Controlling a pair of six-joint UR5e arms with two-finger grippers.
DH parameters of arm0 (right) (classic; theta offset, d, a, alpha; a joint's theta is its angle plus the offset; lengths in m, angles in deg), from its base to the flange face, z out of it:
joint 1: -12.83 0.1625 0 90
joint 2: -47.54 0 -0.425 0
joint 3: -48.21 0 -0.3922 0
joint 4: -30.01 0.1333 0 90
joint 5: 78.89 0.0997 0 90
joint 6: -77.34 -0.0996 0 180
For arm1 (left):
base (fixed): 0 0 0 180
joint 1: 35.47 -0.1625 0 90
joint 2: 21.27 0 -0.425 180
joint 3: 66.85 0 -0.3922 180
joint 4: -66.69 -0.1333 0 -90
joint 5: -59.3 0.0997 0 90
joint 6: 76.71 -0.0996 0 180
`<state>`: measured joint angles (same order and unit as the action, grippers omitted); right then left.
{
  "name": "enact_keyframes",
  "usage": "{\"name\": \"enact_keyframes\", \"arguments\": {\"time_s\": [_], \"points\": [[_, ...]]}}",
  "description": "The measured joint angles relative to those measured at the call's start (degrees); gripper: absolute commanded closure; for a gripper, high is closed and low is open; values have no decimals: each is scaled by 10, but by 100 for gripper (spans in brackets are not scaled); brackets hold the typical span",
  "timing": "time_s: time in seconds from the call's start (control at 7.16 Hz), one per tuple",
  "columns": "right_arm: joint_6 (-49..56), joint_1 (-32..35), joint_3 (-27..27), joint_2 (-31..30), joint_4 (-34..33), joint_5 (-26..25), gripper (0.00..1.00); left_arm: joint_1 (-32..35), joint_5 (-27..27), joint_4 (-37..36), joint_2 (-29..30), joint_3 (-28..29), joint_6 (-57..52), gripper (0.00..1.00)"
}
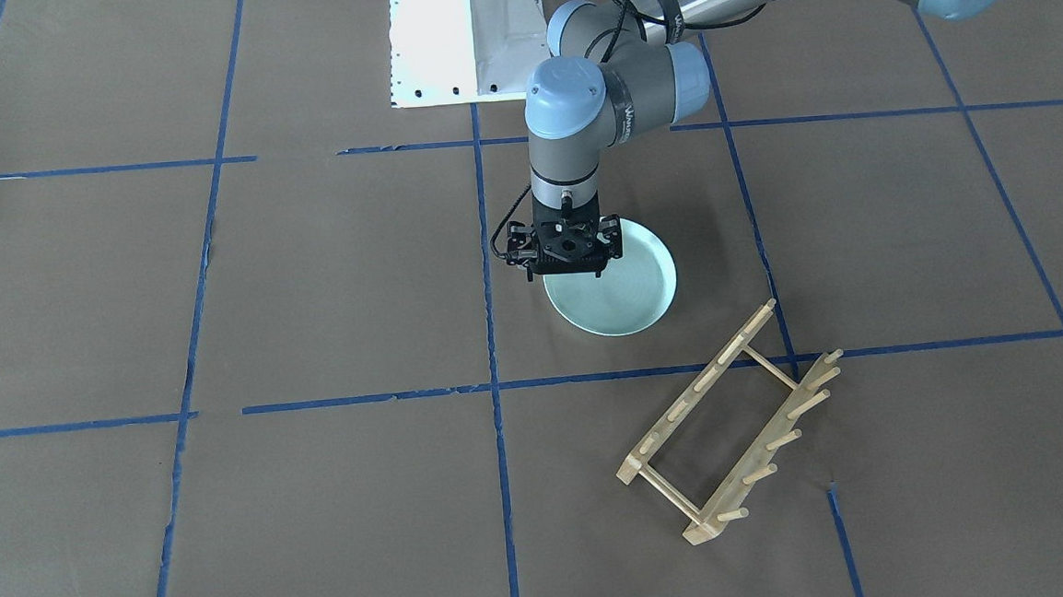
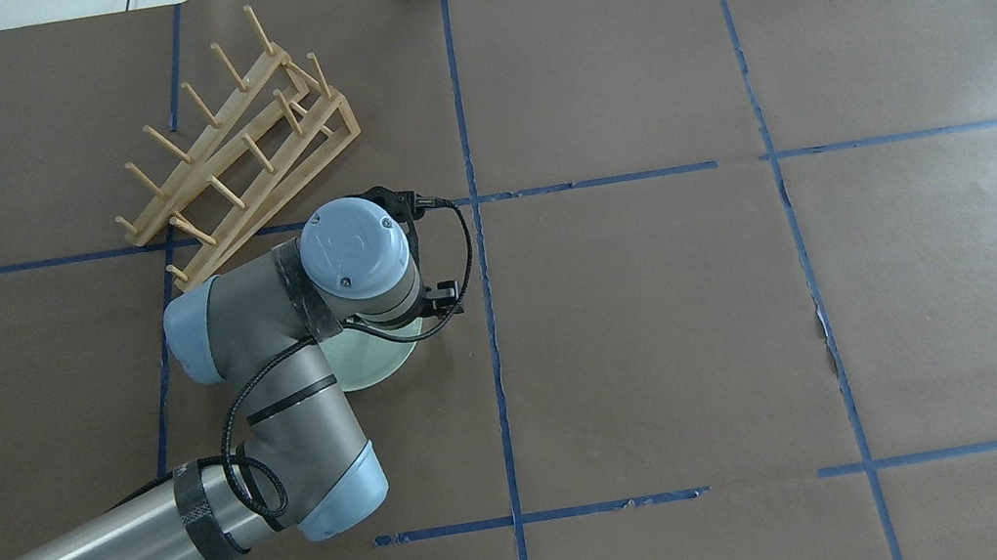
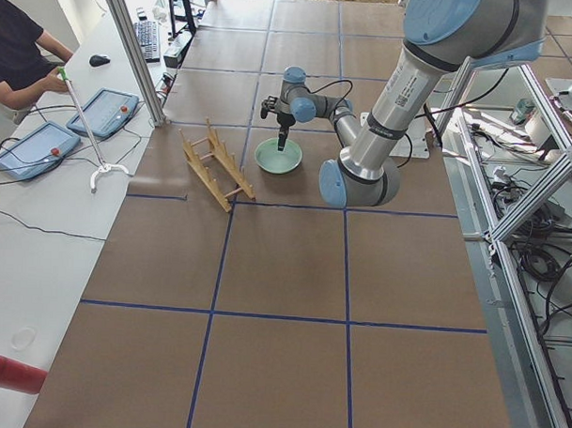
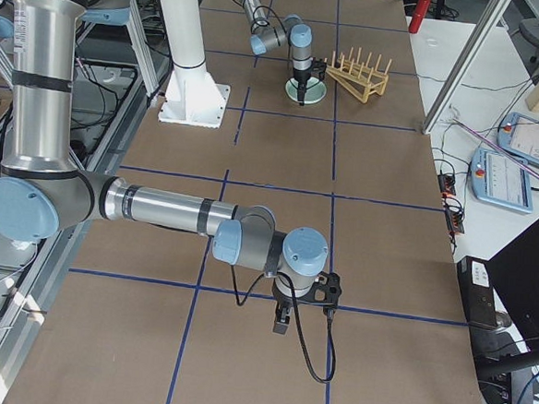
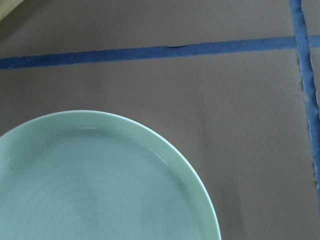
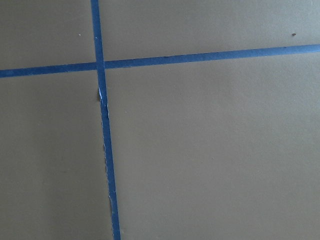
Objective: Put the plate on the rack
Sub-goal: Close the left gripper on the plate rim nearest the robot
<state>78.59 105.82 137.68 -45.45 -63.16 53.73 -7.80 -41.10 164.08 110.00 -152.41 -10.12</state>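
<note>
Left gripper [image 1: 568, 257]: points straight down over the rim of the plate [image 1: 624, 297] on the side toward the table's centre. It is open.
Right gripper [image 4: 281, 325]: over the table [image 4: 388, 220], well apart from plate and rack. It is open.
Rack [image 1: 696, 392]: light wood, two rails joined by thin crossbars, pegs up. Long axis diagonal, the near end further to the robot's left and the far end toward the centre.
Plate: round, pale mint-green, low rim, faint concentric rings. Lies flat and face up on the robot's left, near the rack but not touching it.
</note>
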Motion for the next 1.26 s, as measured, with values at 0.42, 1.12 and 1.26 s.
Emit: {"name": "enact_keyframes", "arguments": {"time_s": [0.42,1.12,1.26], "points": [[0,0,0,0,0,0,0,-3,-1,0,6,0,1,38],[0,0,0,0,0,0,0,-3,-1,2,7,0,2,75],[0,0,0,0,0,0,0,-4,-1,2,7,0,2,79]]}}
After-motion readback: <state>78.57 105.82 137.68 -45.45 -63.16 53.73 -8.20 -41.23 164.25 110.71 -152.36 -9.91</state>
